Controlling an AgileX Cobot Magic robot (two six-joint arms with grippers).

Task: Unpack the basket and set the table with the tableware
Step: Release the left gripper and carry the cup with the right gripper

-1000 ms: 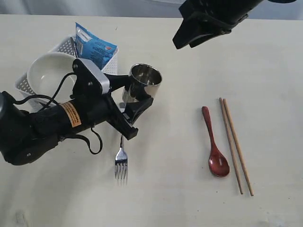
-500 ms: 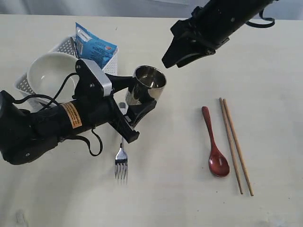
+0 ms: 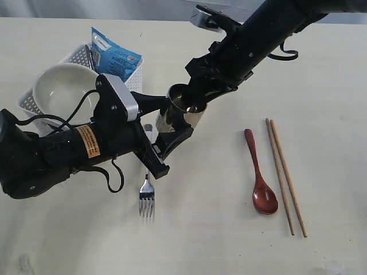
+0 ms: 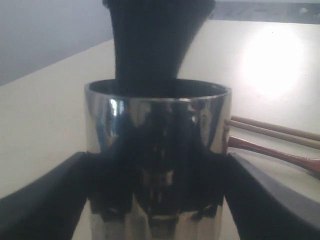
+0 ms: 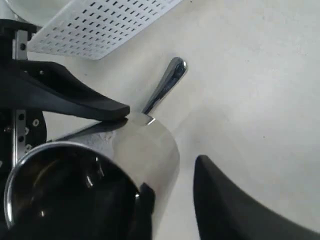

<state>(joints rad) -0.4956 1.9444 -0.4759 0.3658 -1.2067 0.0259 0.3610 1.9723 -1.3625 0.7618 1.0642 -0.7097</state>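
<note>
While the steel cup (image 3: 179, 112) hangs above the tabletop (image 3: 218, 229) at the centre of the frame, the unpacking looks roughly half done. The left fingers (image 3: 172, 136) are clamped on the cup's lower wall, one on each side. The right fingers (image 3: 198, 94) come down from the upper right and stand apart astride its rim. One is inside the cup and the other outside, with a gap showing beside the wall in the right wrist view. I judge this a hand-over in mid-air, with the cup not yet placed.

Already laid out are one fork (image 3: 147, 197) at lower centre, one dark red spoon (image 3: 261, 175) to the right, and two chopsticks (image 3: 285, 177) just beside it. One cup is in hand.

One basket (image 3: 27, 102) sits at upper left. It holds one cream bowl (image 3: 60, 91) and one blue snack packet (image 3: 114, 57). A thin grey handle (image 3: 89, 55) stands beside the packet; I cannot tell what it is. No plate shows anywhere. By my reckoning, the cup, the bowl and that hidden piece remain to be set.
</note>
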